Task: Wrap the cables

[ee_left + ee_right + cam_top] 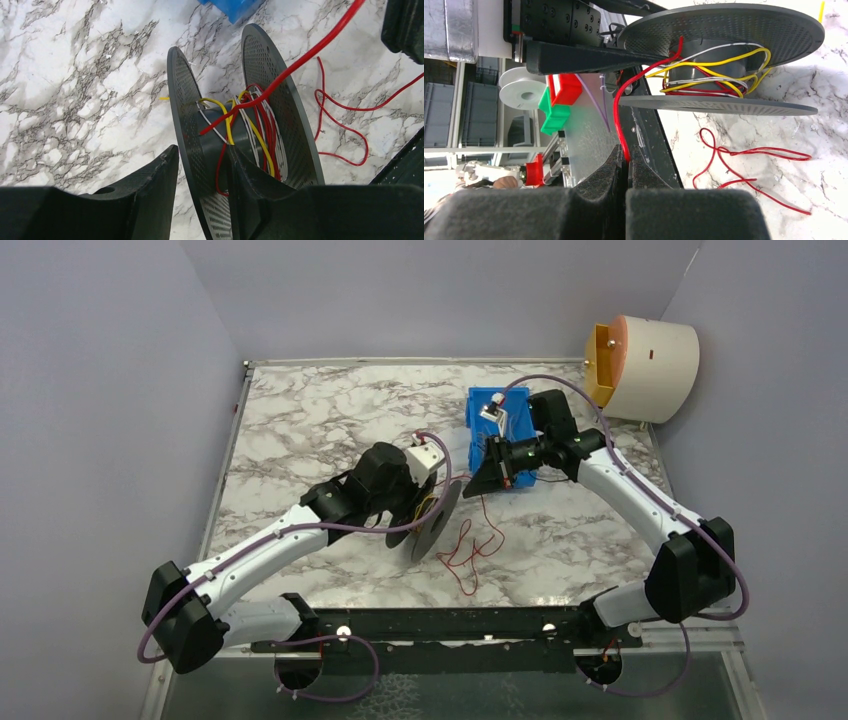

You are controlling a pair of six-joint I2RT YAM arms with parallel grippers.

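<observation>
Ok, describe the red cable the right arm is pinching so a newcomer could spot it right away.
On the marble table, find the black spool near the middle. A red cable runs from its hub to the shut jaws of the right arm. Unlike the yellow and white wires wound on the hub, it leaves the spool.

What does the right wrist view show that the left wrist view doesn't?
Only right wrist: the right gripper shut on the red cable. Only left wrist: a blue bin corner. Both: the left gripper astride one flange of the black spool, jaws apart, the spool's red, yellow and white windings, and loose red loops on the marble table.
</observation>
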